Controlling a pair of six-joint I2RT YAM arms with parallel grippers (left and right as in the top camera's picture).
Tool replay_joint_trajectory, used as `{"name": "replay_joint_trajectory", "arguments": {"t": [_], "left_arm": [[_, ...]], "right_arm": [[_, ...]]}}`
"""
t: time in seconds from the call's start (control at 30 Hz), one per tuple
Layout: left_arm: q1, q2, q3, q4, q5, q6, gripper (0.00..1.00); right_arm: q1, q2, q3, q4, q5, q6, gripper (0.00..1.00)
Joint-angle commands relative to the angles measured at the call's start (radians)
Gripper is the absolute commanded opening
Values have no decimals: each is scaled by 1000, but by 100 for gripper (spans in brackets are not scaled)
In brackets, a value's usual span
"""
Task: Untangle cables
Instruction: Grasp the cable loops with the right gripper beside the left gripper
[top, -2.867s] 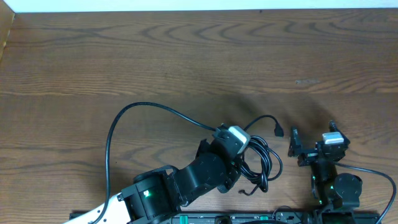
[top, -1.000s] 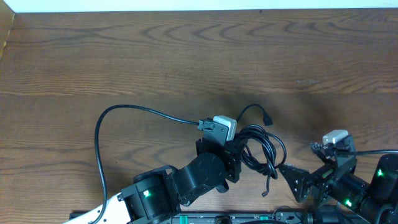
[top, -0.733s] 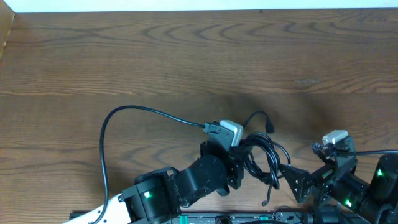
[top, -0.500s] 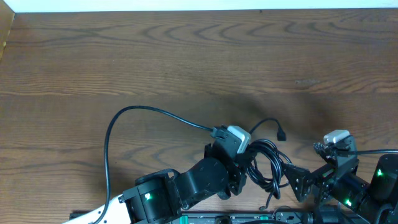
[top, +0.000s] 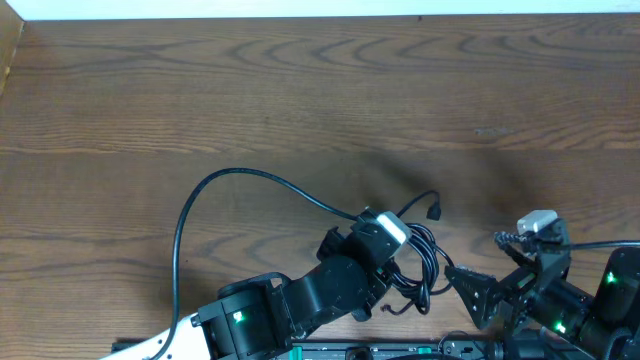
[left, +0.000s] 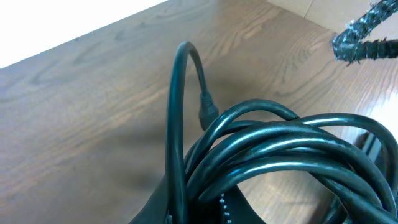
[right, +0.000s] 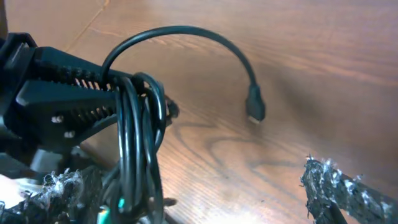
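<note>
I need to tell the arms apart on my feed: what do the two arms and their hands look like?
The left arm and right arm are black with green lights and a white wrist block. The left arm has a white base link, and the left fingers are black and ribbed. The right fingers look wrapped in a rough, dark, fuzzy covering.
</note>
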Motion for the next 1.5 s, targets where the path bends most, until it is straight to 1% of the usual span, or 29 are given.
{"name": "replay_joint_trajectory", "arguments": {"t": [0.0,0.23,0.3,0.37,0.43,0.5,0.53,0.73,0.8,0.9,1.03,1.1,1.13,1.17,1.2,1.3,1.43,1.47], "left_arm": [[-2,-11,16,29,-27,104,7],[-2,-11,16,94,-27,194,7],[-2,-11,16,106,-27,200,7],[-2,-11,16,117,9,208,7],[-2,-11,16,138,75,219,8],[-2,-11,16,162,107,218,7],[-2,-11,16,172,109,218,7],[-2,-4,16,190,112,222,7],[-2,7,16,202,140,222,7],[-2,28,16,238,185,222,7],[-2,43,16,293,188,221,8],[-2,41,16,308,188,221,7],[-2,40,16,314,188,222,7],[-2,39,16,320,188,222,7],[-2,39,16,325,188,222,7],[-2,36,16,328,187,222,7],[-2,22,16,325,187,219,8],[-2,16,16,323,179,209,15]], "right_arm": [[1,4,17,11,-68,104,99],[1,4,16,15,-87,138,99],[1,4,16,15,-87,138,99],[1,4,16,15,-90,143,99],[1,4,16,15,-93,196,99],[1,4,16,20,-98,258,99],[1,4,16,20,-114,261,99],[1,4,16,61,-299,188,99],[2,4,16,73,-351,149,97],[1,4,16,78,-360,122,84],[1,4,16,77,-351,114,70],[1,4,16,76,-341,103,61],[1,4,16,74,-328,95,54],[1,4,16,72,-308,96,44],[1,4,16,70,-290,96,29],[1,4,16,61,-235,96,2],[1,4,16,62,-180,96,1],[1,4,16,63,-165,96,1]]}}
